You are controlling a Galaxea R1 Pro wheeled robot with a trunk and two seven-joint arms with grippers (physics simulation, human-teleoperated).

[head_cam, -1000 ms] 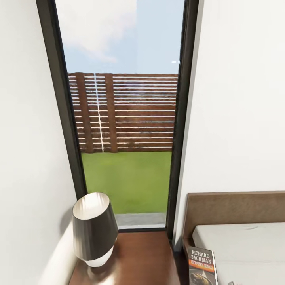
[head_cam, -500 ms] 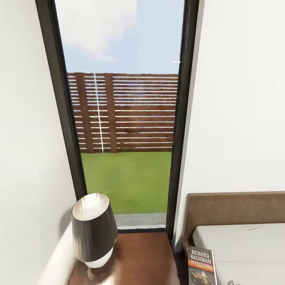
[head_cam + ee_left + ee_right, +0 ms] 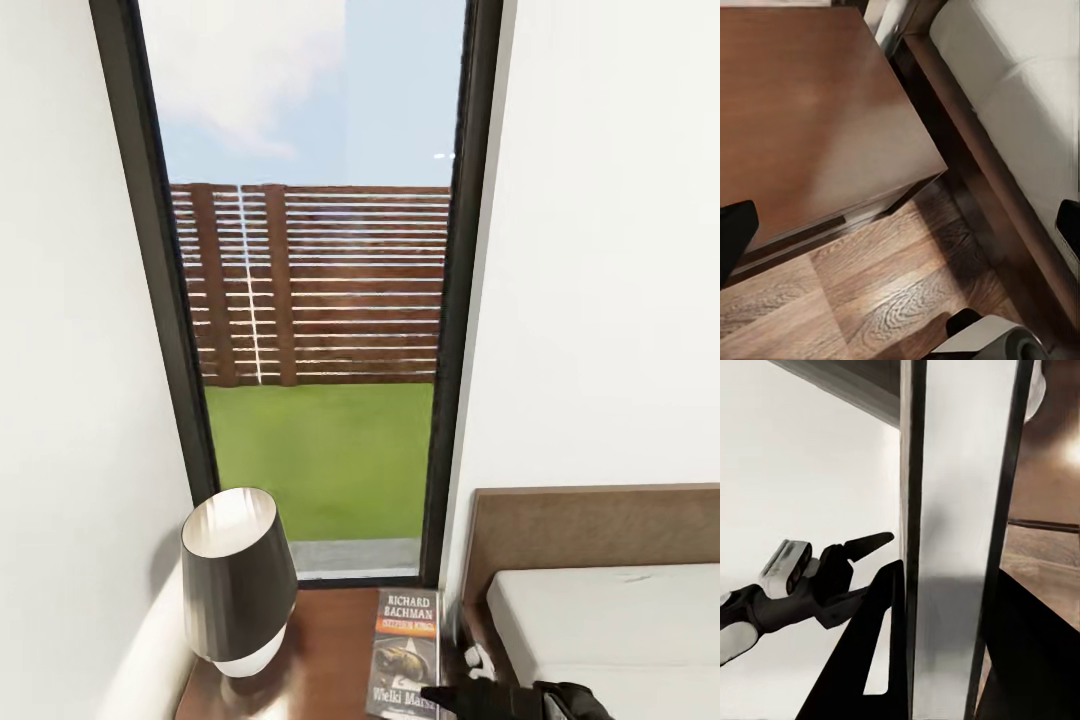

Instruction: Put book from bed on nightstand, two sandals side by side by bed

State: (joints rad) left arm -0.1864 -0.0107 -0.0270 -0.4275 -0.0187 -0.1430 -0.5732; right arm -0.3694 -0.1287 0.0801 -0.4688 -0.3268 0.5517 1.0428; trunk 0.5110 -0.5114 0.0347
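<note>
The book (image 3: pixel 405 655), a thin glossy paperback, lies over the nightstand (image 3: pixel 330 650) beside the lamp (image 3: pixel 238 578), right fingers (image 3: pixel 440 693) closed on its lower edge. Placement looks nearly done; release and the sandals remain. Left fingers (image 3: pixel 736 232) spread wide above the nightstand's smooth wood.
</note>
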